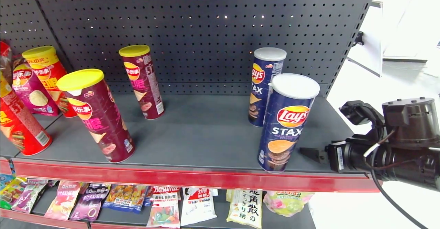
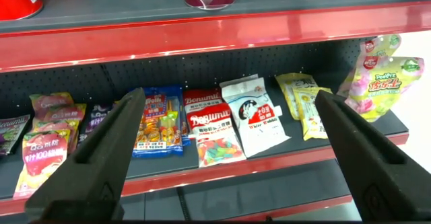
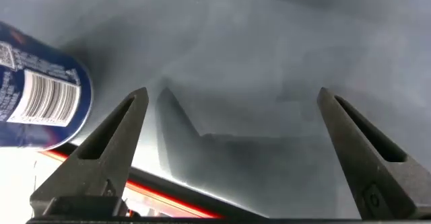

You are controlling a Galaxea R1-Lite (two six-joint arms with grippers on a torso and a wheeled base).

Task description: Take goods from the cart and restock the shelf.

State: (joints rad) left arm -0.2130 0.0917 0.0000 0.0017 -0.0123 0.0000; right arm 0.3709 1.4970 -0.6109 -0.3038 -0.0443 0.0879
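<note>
While the front blue can [image 1: 288, 122] stands upright at the shelf [image 1: 206, 129] edge, the right jaws sit spread just beside its base, apart from it; the left jaws hang spread before the lower bags [image 2: 222, 126]. Likely light, stiff, slick cardboard, it suits a gentle mid-body grip.

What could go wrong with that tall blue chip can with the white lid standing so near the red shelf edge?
1. The tall blue cylindrical can with the white lid stands at the red front lip of the shelf; the open right gripper sits close beside it, so a sideways swing might tip it off.
2. If knocked backward, it could hit the second blue can behind it.
</note>
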